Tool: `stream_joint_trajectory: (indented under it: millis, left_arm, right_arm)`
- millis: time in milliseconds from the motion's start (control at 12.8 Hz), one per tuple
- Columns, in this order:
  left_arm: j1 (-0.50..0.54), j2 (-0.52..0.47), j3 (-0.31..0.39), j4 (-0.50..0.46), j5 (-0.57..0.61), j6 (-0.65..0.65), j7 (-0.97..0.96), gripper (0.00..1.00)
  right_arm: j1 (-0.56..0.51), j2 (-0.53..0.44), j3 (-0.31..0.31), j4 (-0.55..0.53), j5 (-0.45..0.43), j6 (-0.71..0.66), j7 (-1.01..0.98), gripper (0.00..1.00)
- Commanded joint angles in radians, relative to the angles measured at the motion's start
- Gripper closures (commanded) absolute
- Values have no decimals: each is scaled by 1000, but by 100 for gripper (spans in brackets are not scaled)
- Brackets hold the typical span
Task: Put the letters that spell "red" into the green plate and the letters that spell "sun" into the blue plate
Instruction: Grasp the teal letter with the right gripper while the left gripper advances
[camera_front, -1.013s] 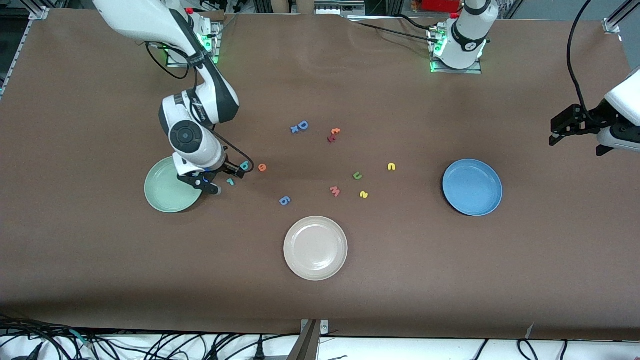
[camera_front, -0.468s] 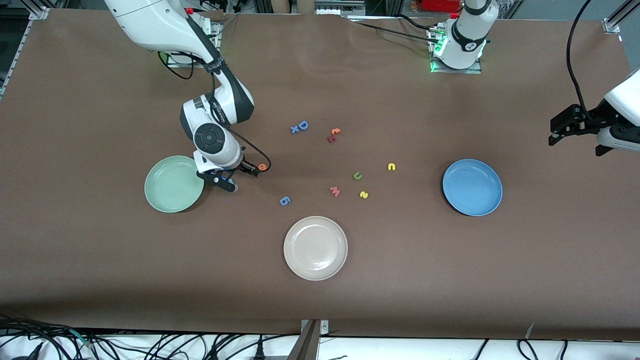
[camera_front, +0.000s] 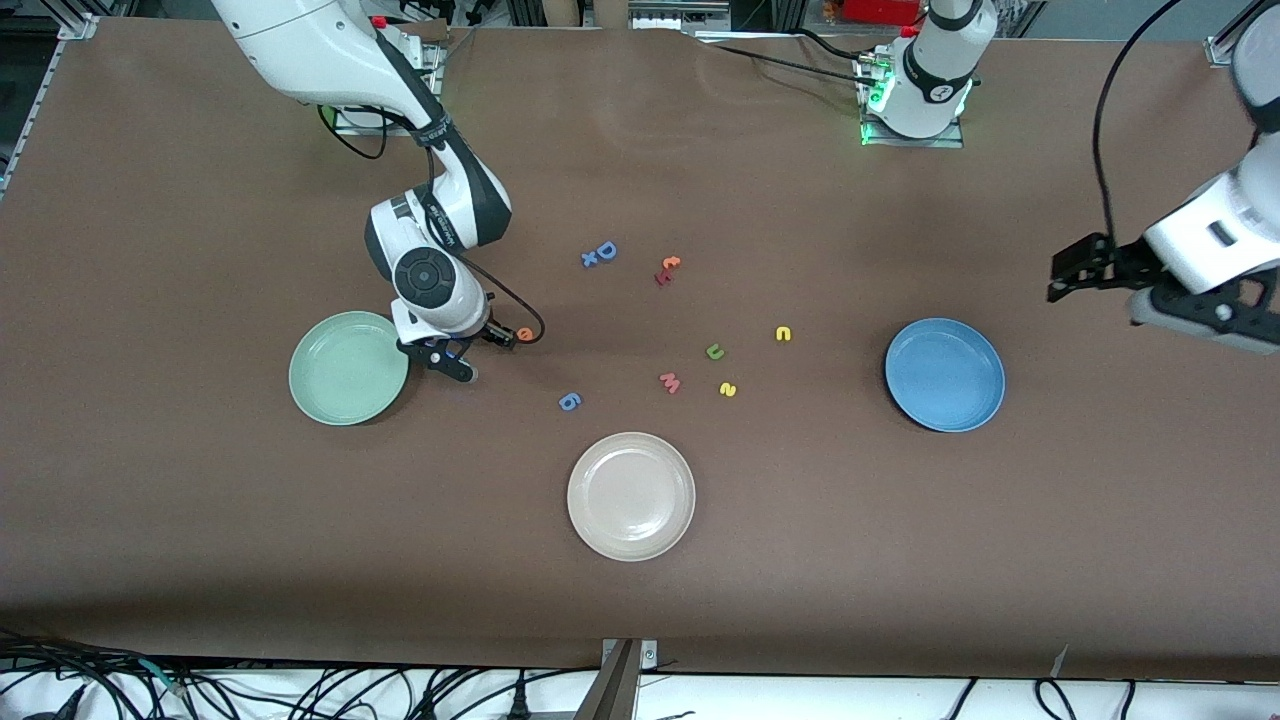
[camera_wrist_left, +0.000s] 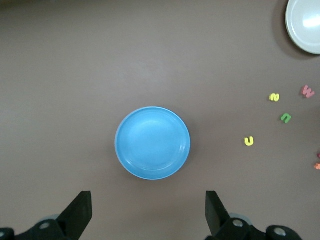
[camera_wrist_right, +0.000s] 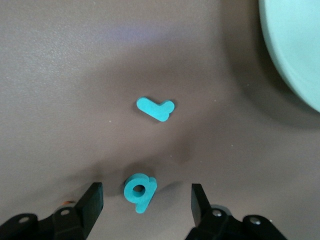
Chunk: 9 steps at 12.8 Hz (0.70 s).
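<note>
Right gripper (camera_wrist_right: 145, 202) straddles the teal "d" (camera_wrist_right: 140, 191), fingers apart, not gripping; left gripper (camera_wrist_left: 148, 214) waits wide open, empty

Right arm reaches from its base at the upper left of the front view down to mid-left, wrist bent downward; right gripper (camera_front: 472, 358) sits low over the table, fingers (camera_wrist_right: 93, 201) parted. Left arm enters at the right edge, raised; left gripper (camera_wrist_left: 148, 212) hangs with fingers spread wide, holding nothing.
</note>
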Motion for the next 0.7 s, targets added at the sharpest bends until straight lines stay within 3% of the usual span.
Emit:
stream_joint_trajectory:
  millis: [0,234,312,546,624]
  left_arm:
    - [-13,67,-17,23,-24,-19,25,0]
    - [-27,131,-69,17,-17,2,8,0]
    - [-29,148,-71,14,-22,31,7,0]
    - [-61,185,-74,9,-25,64,7,0]
    - [-78,194,-74,2,-40,75,7,0]
  right_arm:
    - [6,13,0,-5,-3,9,18,20]
    - [6,16,0,-5,-3,10,18,22]
    - [6,17,0,-5,-3,10,18,31]
    - [6,17,0,-5,-3,10,19,74]
    - [4,17,0,-5,-3,10,19,80]
